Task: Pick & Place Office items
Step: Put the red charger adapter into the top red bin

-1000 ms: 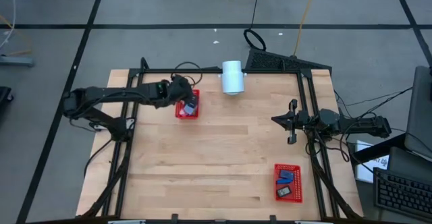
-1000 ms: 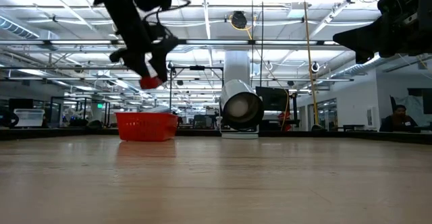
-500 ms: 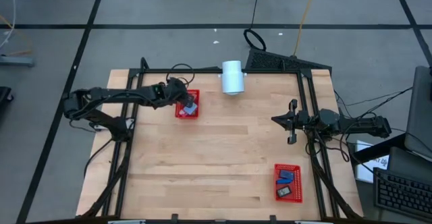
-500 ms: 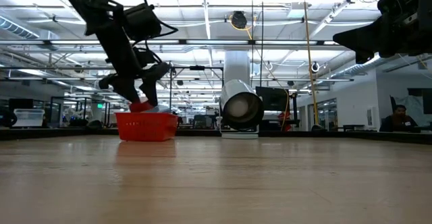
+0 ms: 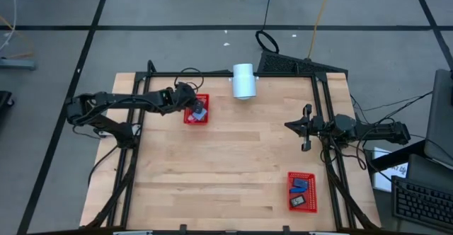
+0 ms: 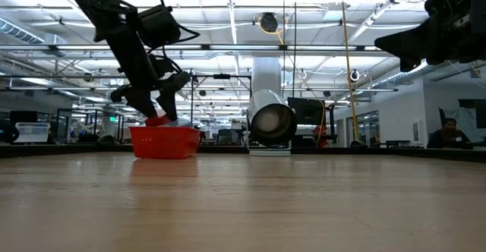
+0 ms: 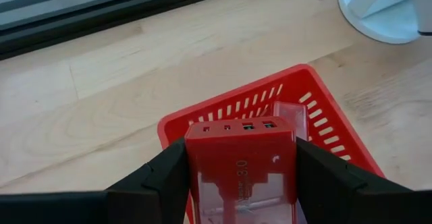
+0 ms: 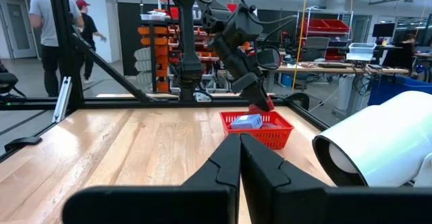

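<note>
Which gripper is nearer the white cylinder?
Left. The left gripper, holding a red item, sits over the red basket just beside the white cylinder. The right gripper waits shut at the table's right edge, farther off.

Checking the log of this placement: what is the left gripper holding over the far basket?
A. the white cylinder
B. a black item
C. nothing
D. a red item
D: the left gripper is clamped on a red item, held just above the far basket.
</note>
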Robot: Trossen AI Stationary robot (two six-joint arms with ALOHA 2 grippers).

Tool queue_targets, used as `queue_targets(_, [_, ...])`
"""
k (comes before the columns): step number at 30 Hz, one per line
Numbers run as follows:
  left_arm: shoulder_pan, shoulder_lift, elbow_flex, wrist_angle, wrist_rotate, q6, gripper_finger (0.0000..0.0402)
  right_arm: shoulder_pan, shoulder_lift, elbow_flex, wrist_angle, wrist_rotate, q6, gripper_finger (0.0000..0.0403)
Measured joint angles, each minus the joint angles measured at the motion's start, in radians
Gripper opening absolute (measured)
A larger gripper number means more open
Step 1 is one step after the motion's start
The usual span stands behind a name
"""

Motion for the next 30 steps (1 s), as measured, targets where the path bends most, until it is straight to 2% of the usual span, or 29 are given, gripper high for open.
queue_targets(6, [-0.009,0.005,0.000,0.002,0.004,-0.002,0.0234,0.000,0.000,0.000,0.000,0.000,0.000,0.0000])
queue_targets(15, [-0.028,0.079,0.000,0.053,0.045,-0.003,0.0214,0.000,0.000,0.000,0.000,0.000,0.000,0.0000])
queue_targets(22, [-0.027,0.088,0.001,0.056,0.049,-0.003,0.0252,0.000,0.000,0.000,0.000,0.000,0.000,0.0000])
queue_targets(30, [-0.027,0.089,0.001,0.056,0.050,0.014,0.0235,0.000,0.000,0.000,0.000,0.000,0.000,0.0000])
